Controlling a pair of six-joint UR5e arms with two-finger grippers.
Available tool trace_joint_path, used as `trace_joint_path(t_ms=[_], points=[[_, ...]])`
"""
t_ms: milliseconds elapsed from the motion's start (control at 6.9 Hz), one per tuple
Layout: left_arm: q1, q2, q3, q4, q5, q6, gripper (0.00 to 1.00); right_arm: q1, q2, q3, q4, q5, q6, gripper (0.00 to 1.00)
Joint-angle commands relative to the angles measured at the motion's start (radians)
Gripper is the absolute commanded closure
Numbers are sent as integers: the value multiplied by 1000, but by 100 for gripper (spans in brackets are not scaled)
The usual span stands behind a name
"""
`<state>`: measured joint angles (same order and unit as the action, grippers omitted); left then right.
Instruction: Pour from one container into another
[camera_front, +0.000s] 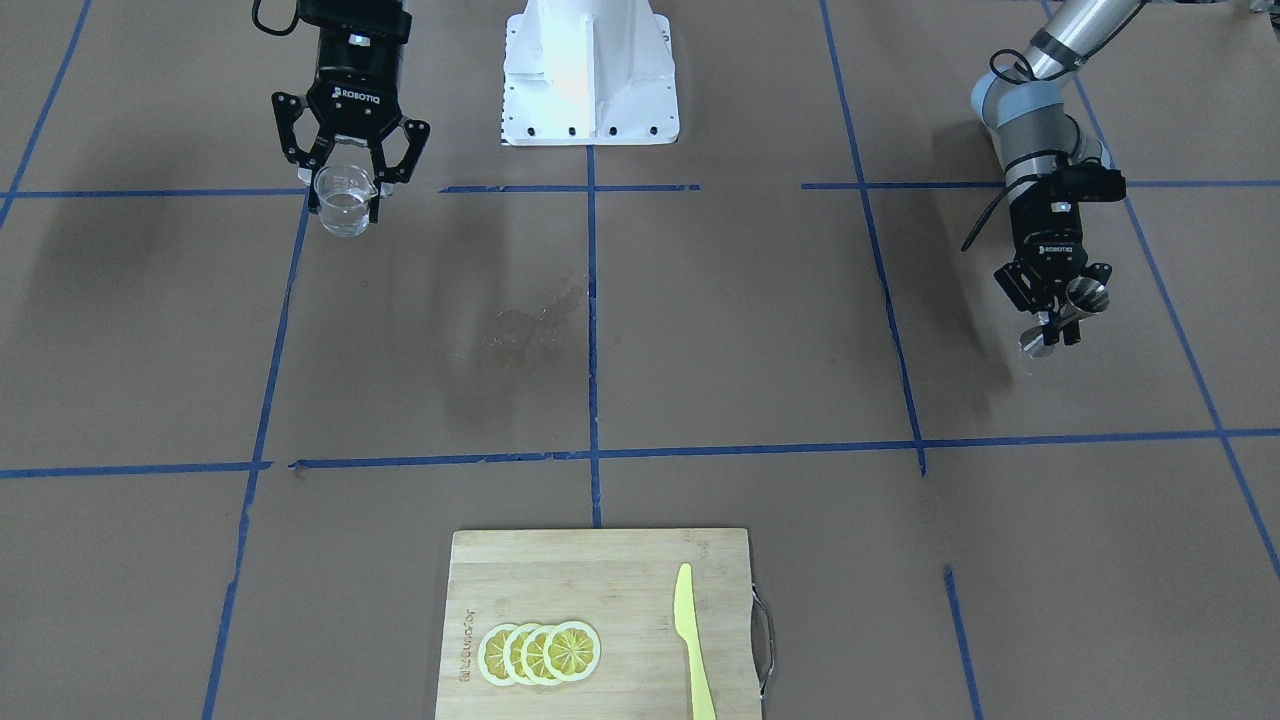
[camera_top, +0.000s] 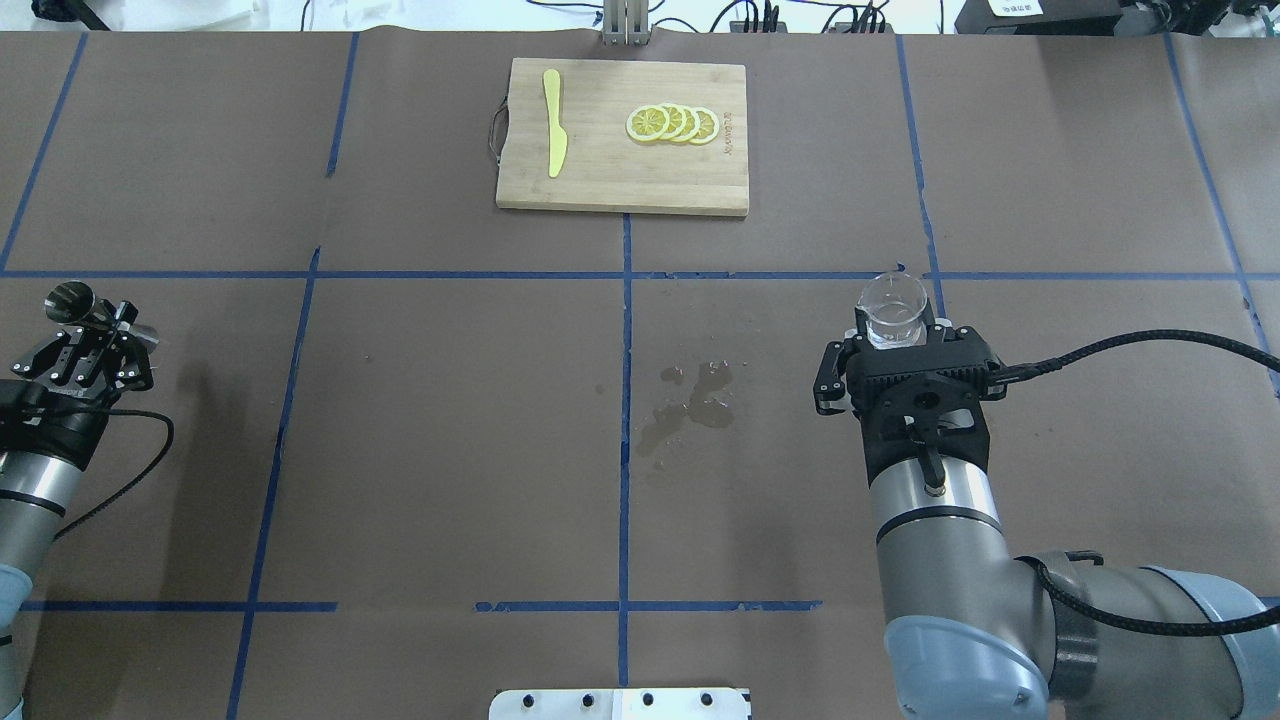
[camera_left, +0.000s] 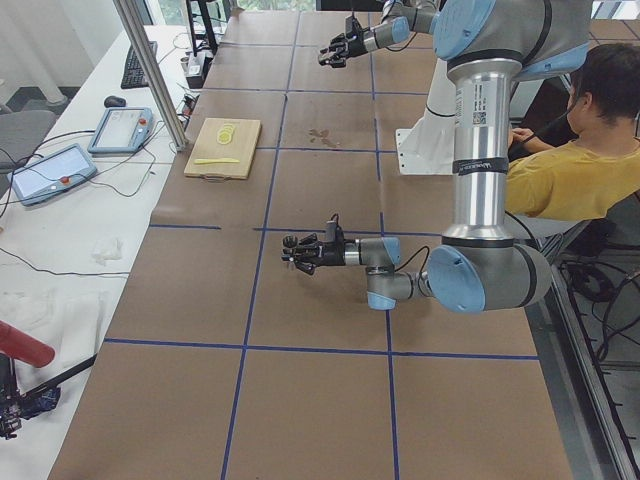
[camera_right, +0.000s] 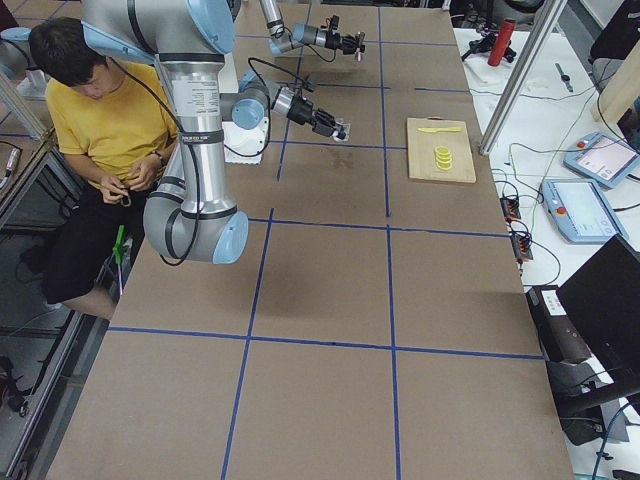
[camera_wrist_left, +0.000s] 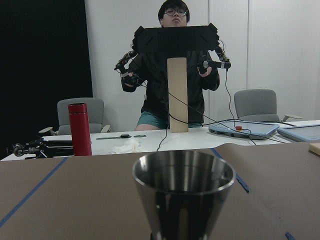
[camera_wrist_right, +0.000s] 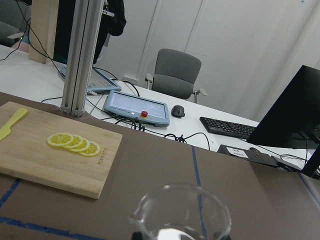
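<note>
R end effector grips small clear glass beaker: prob. light, slick, fragile. L end effector pinches stiff silver steel jigger at waist.

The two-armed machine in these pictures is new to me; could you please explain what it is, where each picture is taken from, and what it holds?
It is a robot with two jointed arms at a table. One picture looks down from behind it, one faces it across the table, two look along the table from its ends, and two come from cameras on its wrists. Its left end effector grips a steel jigger. Its right end effector grips a small clear glass cup. The two are far apart. On a wooden cutting board lie lemon slices and a yellow knife. A wet patch marks the table's middle.
</note>
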<state>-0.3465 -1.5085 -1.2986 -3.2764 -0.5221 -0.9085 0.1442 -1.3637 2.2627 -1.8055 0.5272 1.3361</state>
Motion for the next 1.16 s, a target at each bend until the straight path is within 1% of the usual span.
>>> trace_joint_path(t_ms=[0,290,435,1014], points=[[1,-1,19,1,-30,-4,100,0,2,0,0,0,0,100],[4,-1,21,3,-62,-32,100,0,2,0,0,0,0,100],[4,-1,34,3,-65,-33,100,0,2,0,0,0,0,100],[6,-1,36,7,-84,-35,100,0,2,0,0,0,0,100]])
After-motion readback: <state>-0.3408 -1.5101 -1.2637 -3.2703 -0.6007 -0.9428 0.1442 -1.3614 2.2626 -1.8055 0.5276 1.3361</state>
